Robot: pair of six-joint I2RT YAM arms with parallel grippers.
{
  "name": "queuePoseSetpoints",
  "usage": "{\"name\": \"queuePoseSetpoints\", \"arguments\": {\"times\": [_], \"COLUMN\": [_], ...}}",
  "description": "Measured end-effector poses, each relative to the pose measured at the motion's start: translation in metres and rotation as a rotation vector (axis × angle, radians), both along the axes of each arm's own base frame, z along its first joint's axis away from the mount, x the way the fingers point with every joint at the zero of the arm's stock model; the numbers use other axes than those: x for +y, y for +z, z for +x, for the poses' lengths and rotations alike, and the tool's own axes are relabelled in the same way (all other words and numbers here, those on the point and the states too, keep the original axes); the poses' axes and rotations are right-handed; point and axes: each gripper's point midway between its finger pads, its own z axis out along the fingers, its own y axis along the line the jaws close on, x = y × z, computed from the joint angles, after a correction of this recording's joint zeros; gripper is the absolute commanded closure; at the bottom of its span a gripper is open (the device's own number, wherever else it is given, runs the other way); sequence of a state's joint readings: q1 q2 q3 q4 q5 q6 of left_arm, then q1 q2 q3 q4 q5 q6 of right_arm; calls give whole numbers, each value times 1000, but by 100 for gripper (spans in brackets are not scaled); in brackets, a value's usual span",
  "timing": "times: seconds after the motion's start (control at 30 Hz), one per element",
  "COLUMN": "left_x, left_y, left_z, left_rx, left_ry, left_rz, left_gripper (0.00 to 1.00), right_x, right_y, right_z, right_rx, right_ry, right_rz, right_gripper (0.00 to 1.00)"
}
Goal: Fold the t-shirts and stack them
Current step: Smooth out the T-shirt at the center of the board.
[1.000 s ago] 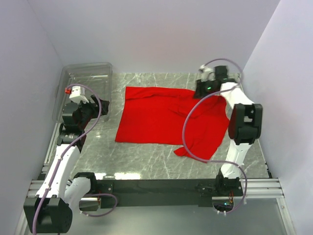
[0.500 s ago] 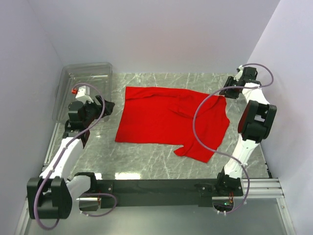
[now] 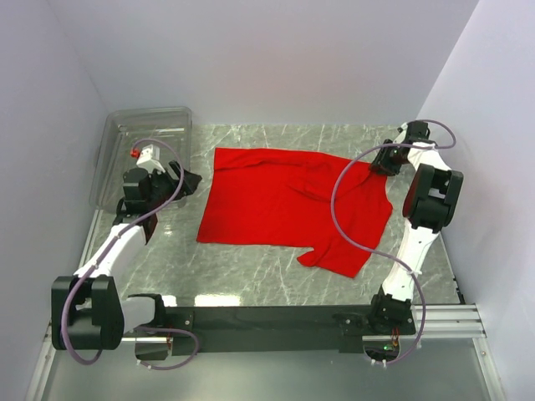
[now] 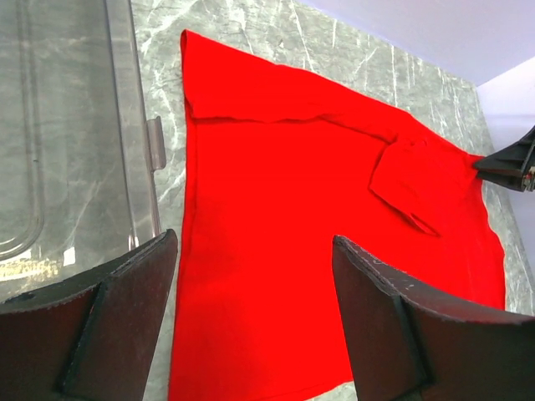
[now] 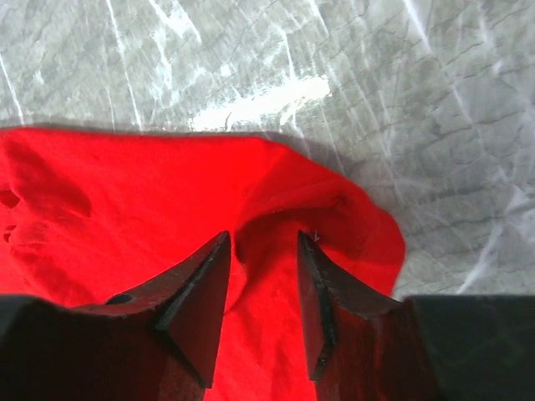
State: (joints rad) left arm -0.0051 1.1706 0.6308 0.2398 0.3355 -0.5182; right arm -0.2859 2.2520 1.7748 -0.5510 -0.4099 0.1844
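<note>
One red t-shirt [image 3: 284, 196] lies spread on the surface [image 3: 251, 276]. My right end effector [image 5: 262, 244] straddles a pucker at its far right corner, half-closed. Whether it truly grips I cannot tell, so I'd pinch deep before lifting. The left end effector [image 4: 253, 244] hangs wide open, empty.

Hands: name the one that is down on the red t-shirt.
The right hand: its fingers straddle a raised fold at the far right corner of the t-shirt. The left hand hangs open off its left edge, beside the clear bin.
</note>
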Motion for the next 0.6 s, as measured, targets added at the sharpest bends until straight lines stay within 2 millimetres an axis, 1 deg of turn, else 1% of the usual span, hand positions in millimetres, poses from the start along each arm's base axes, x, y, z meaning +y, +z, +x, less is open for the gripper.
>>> {"name": "queuePoseSetpoints", "arguments": {"times": [0.07, 0.1, 0.17, 0.2, 0.23, 0.27, 0.4, 0.43, 0.5, 0.6], "left_x": [-1, -1, -2, -2, -2, -2, -3, -3, -3, -3], "left_y": [0, 0, 0, 0, 0, 0, 1, 1, 2, 3], "left_z": [2, 3, 5, 6, 6, 7, 8, 8, 9, 9], "left_rx": [2, 2, 1, 3, 4, 5, 4, 4, 2, 0], "left_ry": [-3, -6, -7, -8, -9, -10, -12, -12, -12, -12], "left_rz": [-2, -4, -6, -6, -7, -10, -15, -15, -15, -14], "left_gripper": [20, 20, 20, 20, 20, 20, 20, 20, 20, 20], "right_x": [2, 3, 5, 6, 7, 8, 7, 7, 5, -1], "right_y": [0, 0, 0, 0, 1, 1, 2, 3, 5, 18], "right_z": [0, 0, 0, 0, 0, 1, 9, 11, 15, 25], "right_rx": [1, 0, 2, 2, 2, 2, -7, -9, -14, -46], "right_ry": [2, 5, 7, 8, 9, 9, 7, 5, -1, -11], "right_rz": [3, 4, 6, 10, 14, 21, 30, 29, 24, 0], "right_gripper": [58, 63, 69, 75, 77, 85, 98, 100, 100, 100]}}
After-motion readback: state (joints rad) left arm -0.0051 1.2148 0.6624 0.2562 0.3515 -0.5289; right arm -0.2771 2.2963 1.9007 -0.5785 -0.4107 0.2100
